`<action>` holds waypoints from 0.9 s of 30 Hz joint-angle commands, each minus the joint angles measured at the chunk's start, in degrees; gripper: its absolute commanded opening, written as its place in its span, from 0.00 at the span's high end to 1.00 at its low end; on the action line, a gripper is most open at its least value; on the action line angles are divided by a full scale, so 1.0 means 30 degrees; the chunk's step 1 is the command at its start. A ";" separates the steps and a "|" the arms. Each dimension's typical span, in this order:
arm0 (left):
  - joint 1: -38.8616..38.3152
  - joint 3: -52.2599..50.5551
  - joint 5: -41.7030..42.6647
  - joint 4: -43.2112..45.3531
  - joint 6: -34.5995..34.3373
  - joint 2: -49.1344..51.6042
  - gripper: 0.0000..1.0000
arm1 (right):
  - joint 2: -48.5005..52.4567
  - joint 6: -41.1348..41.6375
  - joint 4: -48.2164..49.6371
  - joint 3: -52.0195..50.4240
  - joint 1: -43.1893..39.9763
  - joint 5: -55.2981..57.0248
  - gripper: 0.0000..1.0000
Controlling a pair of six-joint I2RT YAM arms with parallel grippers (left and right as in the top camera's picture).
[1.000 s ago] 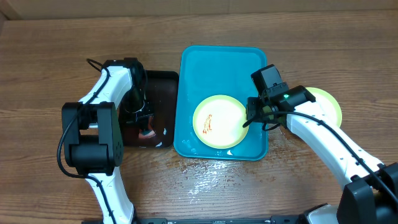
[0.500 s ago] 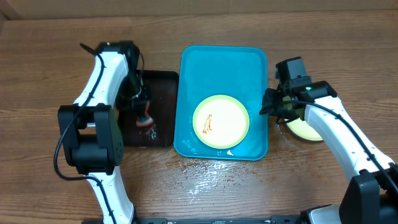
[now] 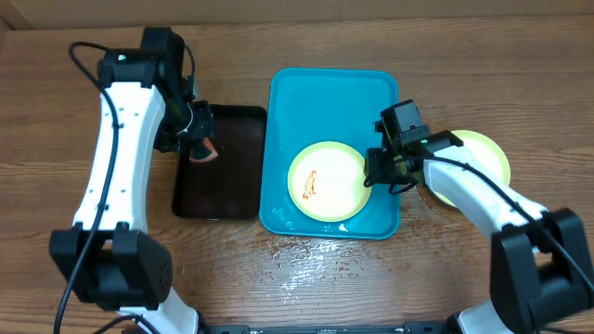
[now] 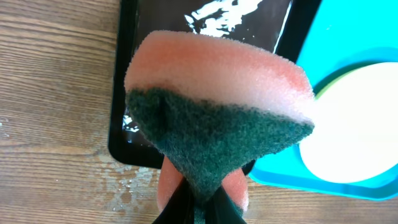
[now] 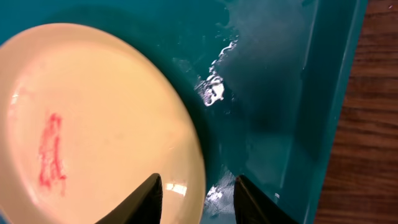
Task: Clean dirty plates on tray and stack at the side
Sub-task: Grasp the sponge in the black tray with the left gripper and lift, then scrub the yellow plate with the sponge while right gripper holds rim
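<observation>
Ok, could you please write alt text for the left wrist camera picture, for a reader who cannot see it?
The left gripper pinches a pink sponge with a dark green scouring face, over a wet black tray on a wooden table. At right, part of a blue tray holds a pale plate.

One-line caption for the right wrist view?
Right gripper, open, at the rim of a red-smeared plate in the wet turquoise tray.
</observation>
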 commanded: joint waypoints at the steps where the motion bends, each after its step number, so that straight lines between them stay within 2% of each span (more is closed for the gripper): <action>1: -0.0189 0.0503 0.0117 0.0007 0.0692 -0.0794 0.96 | 0.1311 -0.0233 0.0226 -0.0364 -0.0044 -0.0204 0.62; 3: -0.0291 0.0495 0.0423 0.0022 0.0678 -0.0765 0.96 | 0.1712 -0.0233 0.0270 -0.0364 -0.0044 -0.0867 0.75; 4: -0.0532 0.0459 0.0692 0.0080 0.0670 -0.0750 0.96 | 0.1836 -0.0226 0.0255 -0.0364 -0.0036 -0.1355 0.89; 7: -0.1224 0.0459 0.0481 0.0328 0.0678 -0.0750 0.96 | 0.1836 -0.0226 0.0168 -0.0364 -0.0007 -0.1428 0.96; 14: -0.2492 0.0459 -0.0969 0.1472 -0.0656 -0.0729 0.96 | 0.1836 0.0219 0.0066 -0.0364 -0.0007 -0.1413 0.96; 21: -0.3555 0.0452 0.0517 0.2157 -0.1894 -0.0146 0.96 | 0.1836 0.0204 0.0131 -0.0364 0.0029 -0.1413 0.96; 27: -0.6193 0.0452 0.3534 0.3832 -0.2455 0.1829 0.96 | 0.1836 0.0204 0.0146 -0.0364 0.0029 -0.1413 0.96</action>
